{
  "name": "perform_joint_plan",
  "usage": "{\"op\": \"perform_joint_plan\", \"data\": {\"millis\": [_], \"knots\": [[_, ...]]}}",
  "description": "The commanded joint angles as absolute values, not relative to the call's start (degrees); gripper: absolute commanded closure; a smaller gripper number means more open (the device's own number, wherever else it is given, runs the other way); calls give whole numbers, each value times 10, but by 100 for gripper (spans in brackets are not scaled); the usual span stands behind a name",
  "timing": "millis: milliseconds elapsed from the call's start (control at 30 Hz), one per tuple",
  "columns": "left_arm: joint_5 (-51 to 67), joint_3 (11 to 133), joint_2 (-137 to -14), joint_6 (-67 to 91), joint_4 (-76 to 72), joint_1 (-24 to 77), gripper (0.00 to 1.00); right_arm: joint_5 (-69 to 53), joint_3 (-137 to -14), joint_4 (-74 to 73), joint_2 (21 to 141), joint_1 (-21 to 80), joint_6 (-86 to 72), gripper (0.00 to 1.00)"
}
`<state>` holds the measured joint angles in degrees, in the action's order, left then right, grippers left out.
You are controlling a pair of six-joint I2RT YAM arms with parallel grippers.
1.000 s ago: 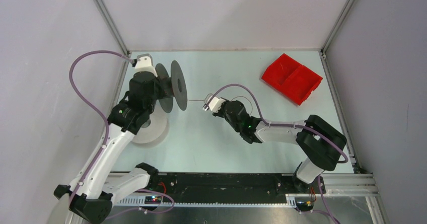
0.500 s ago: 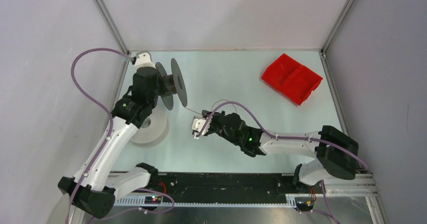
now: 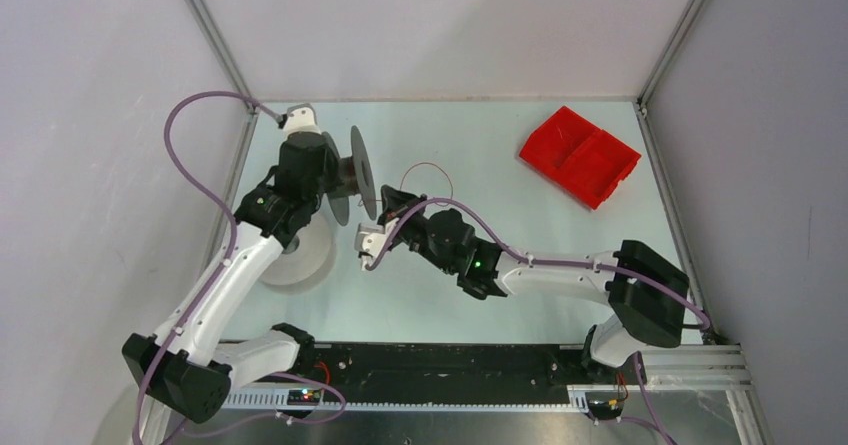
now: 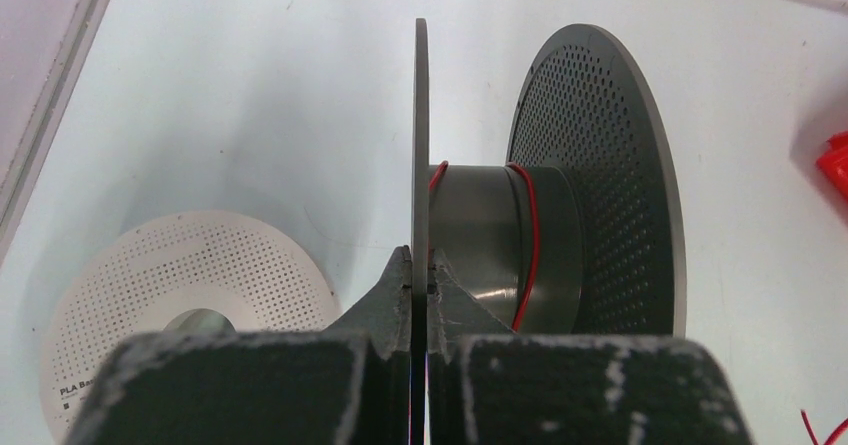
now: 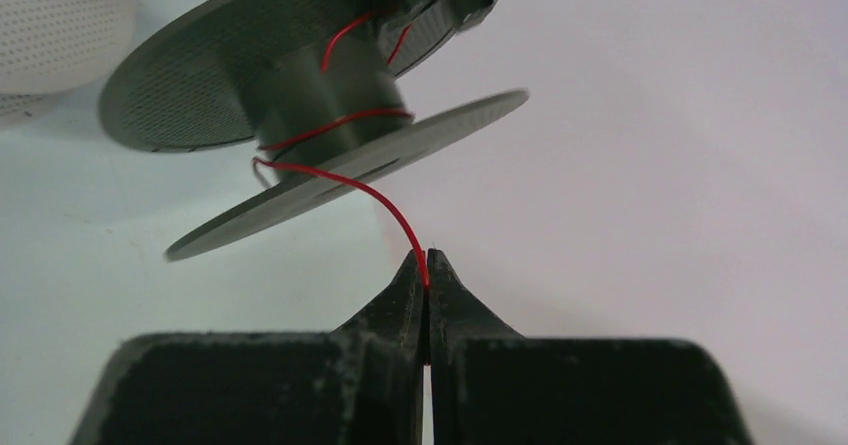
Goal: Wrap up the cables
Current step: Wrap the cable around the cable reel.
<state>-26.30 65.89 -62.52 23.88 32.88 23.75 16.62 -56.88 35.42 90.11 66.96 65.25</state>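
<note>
right end effector (image 5: 427, 261) clamped on red cable (image 5: 350, 181), left end effector (image 4: 420, 265) clamped on dark grey spool flange (image 4: 421, 135)

Dark grey spool (image 4: 590, 185): flanges covered in a fine grid of punched dots. Filament (image 5: 385, 205) on its core: bright red. White spool (image 4: 150, 275): same dotted pattern, small dark lettering near the rim. Bin (image 3: 580, 155): solid red. Table (image 3: 480, 135): pale mint, plain. Arm hoses (image 3: 169, 137): dull purple.

the dark grey spool (image 4: 600, 185) looks matt plastic, the filament (image 5: 318, 170) smooth.
</note>
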Motion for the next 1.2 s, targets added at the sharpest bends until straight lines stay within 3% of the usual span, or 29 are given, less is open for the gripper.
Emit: {"op": "perform_joint_plan", "data": {"millis": [0, 733, 1167], "knots": [[-251, 661, -627, 214, 297, 251, 100, 148, -621, 385, 920, 662, 692, 100], [78, 620, -565, -47, 316, 257, 100, -24, -651, 220, 868, 536, 477, 93], [137, 648, -561, -132, 368, 257, 100, -94, -618, 159, 830, 481, 408, 93]]}}
